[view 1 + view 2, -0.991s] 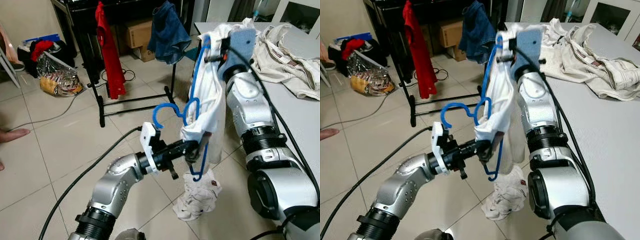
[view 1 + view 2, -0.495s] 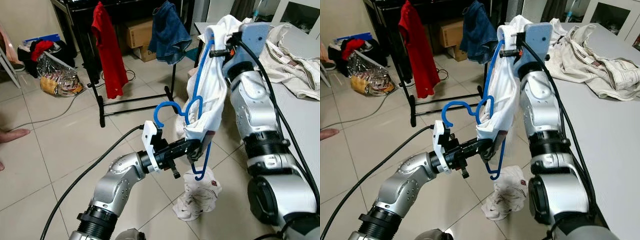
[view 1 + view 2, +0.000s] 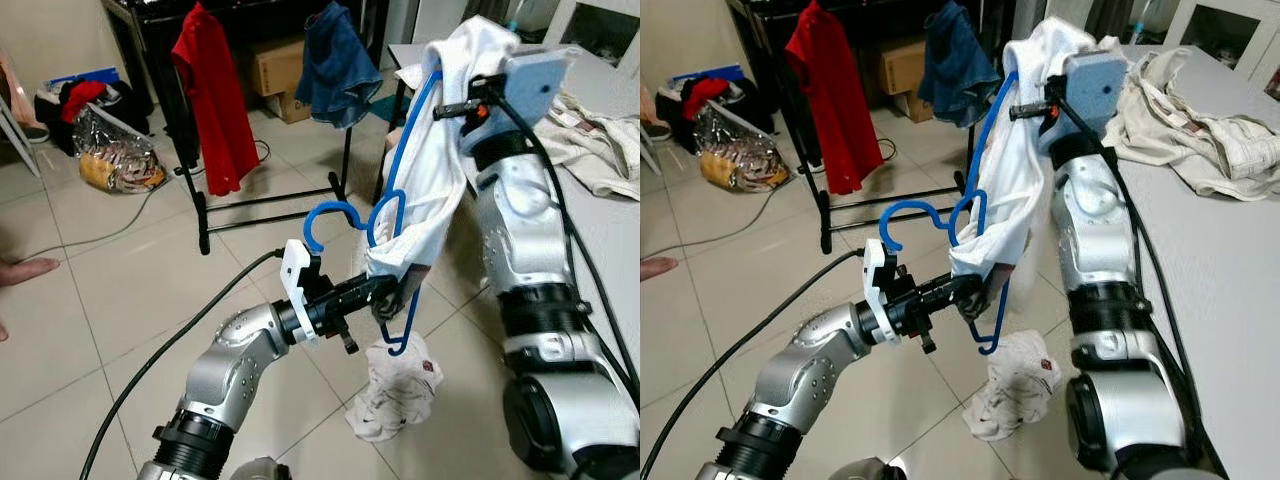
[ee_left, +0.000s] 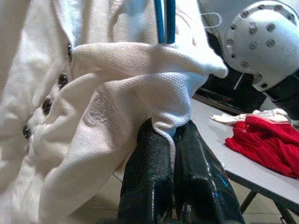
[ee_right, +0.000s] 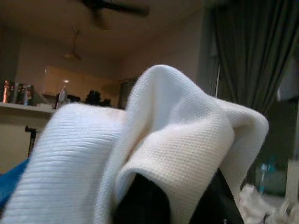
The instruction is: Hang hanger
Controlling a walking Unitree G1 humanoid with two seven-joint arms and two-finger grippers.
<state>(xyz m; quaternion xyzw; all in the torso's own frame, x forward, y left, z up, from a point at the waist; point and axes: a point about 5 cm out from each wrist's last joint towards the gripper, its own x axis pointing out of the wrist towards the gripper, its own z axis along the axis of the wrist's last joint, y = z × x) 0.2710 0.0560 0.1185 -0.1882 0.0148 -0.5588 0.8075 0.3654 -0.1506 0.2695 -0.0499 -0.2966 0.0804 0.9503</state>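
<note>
Tiled floor (image 3: 90, 290); hanger (image 3: 400, 190) between both fingers.

White shirt (image 3: 1012, 190) on blue hanger (image 3: 980, 215), between both raised grippers.

Setting: lived-in home, laundry corner. Pale tiled floor (image 3: 100, 280). Black metal clothes rack (image 3: 190, 130) carrying a red shirt (image 3: 212, 95) and blue denim garment (image 3: 338, 65). Brown cardboard box (image 3: 275, 65) behind rack. Crumpled foil bag (image 3: 115, 150) and clothing pile (image 3: 80, 95) against wall. Beige garments (image 3: 1185, 120) heaped on grey table (image 3: 1230, 290).
</note>
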